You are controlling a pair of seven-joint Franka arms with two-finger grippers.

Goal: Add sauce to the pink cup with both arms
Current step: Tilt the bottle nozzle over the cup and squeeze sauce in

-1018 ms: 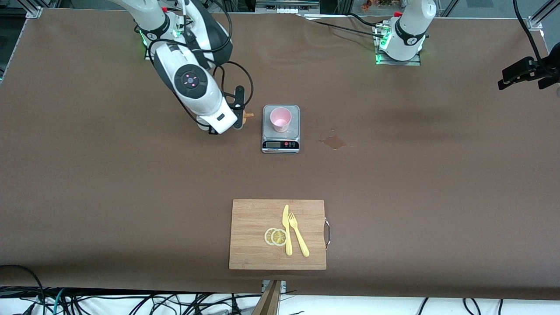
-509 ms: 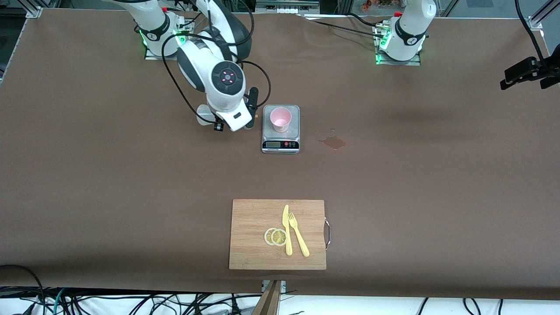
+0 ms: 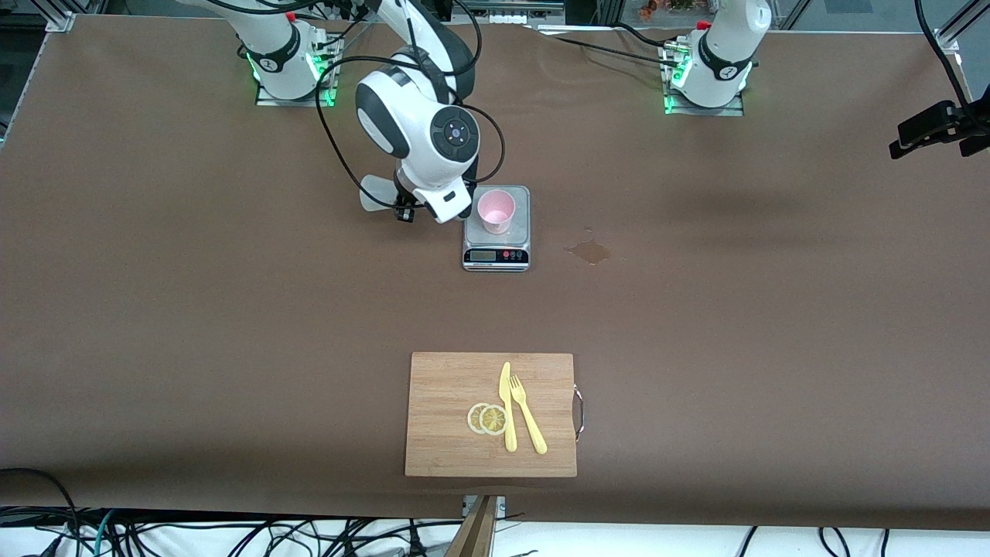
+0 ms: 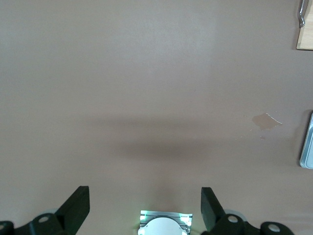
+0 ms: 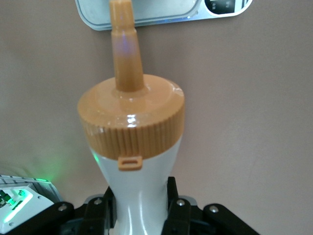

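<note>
Right wrist view shows my right gripper (image 5: pixel 138 208) clamped on the whitish orange-capped squeeze bottle (image 5: pixel 132 147), nozzle reaching the scale beside the empty-looking pale pink plastic cup (image 3: pixel 495 210); pouring remains, while my left gripper (image 4: pixel 145 208) waits wide open.

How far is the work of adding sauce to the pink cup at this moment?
Done: the right gripper is shut on the squeeze bottle and holds it beside the scale. In hand: its nozzle points at the scale's edge. Left: pouring into the pink cup; no stream shows. The left gripper waits open.
</note>
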